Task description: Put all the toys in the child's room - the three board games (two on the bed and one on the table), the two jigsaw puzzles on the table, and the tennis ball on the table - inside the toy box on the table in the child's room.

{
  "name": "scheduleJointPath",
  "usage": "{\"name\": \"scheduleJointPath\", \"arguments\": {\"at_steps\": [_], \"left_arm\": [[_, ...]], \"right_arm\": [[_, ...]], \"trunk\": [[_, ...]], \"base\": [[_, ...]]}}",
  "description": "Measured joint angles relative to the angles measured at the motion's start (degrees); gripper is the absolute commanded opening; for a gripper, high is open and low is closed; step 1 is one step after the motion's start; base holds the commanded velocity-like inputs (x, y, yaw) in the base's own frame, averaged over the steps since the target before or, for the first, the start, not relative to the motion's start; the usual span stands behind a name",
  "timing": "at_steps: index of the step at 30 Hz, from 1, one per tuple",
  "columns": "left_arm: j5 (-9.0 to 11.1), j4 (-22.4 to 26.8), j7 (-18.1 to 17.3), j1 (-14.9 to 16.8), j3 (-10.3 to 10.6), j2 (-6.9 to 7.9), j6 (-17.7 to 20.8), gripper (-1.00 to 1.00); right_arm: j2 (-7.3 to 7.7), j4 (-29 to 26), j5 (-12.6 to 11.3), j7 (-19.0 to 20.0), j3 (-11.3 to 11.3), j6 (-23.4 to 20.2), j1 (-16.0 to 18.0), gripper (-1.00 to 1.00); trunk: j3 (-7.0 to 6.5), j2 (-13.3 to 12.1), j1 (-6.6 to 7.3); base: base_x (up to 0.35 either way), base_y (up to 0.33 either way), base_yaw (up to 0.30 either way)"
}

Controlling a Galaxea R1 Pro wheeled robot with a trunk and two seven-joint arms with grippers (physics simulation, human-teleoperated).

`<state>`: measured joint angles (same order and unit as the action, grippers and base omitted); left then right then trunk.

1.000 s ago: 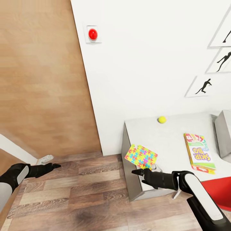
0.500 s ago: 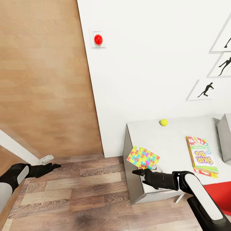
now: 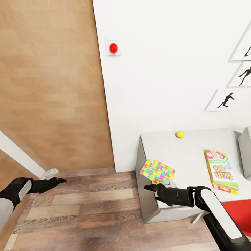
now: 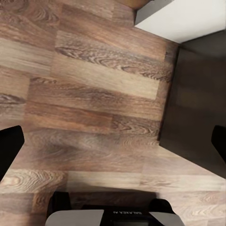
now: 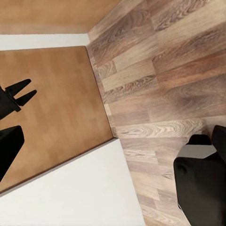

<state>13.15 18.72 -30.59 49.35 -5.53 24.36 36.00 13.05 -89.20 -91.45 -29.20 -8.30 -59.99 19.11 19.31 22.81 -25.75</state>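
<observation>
At the right edge of the head view, the toy box (image 3: 246,146) barely showed, contents unseen. On the table (image 3: 188,157), right of centre, lay a multicoloured jigsaw puzzle (image 3: 157,171), the SKIP-BO board game (image 3: 221,170) and the yellow-green tennis ball (image 3: 180,134). Left gripper (image 3: 60,180) and right gripper (image 3: 149,187) were both spread, empty.

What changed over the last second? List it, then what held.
The whole head view shifted, so the camera moved, not the things. Nothing was grasped or released. The left gripper and right gripper stay empty; the jigsaw puzzle, tennis ball and Skip-Bo box stay put on the table.
</observation>
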Motion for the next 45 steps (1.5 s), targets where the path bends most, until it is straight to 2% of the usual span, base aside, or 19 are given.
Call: {"name": "scheduleJointPath", "arguments": {"at_steps": [36,45], "left_arm": [[-0.1,0.0,0.0,0.0,0.0,0.0,-0.1,1.0],[-0.2,0.0,0.1,0.0,0.0,-0.51,-0.1,1.0]], "right_arm": [[0.13,0.2,0.0,0.0,0.0,0.0,0.0,1.0],[0.11,0.3,0.0,0.0,0.0,0.0,0.0,1.0]], "trunk": [[-3.32,0.0,0.0],[-4.17,0.0,0.01]], "base": [[0.0,0.0,0.063],[0.038,0.0,0.003]]}}
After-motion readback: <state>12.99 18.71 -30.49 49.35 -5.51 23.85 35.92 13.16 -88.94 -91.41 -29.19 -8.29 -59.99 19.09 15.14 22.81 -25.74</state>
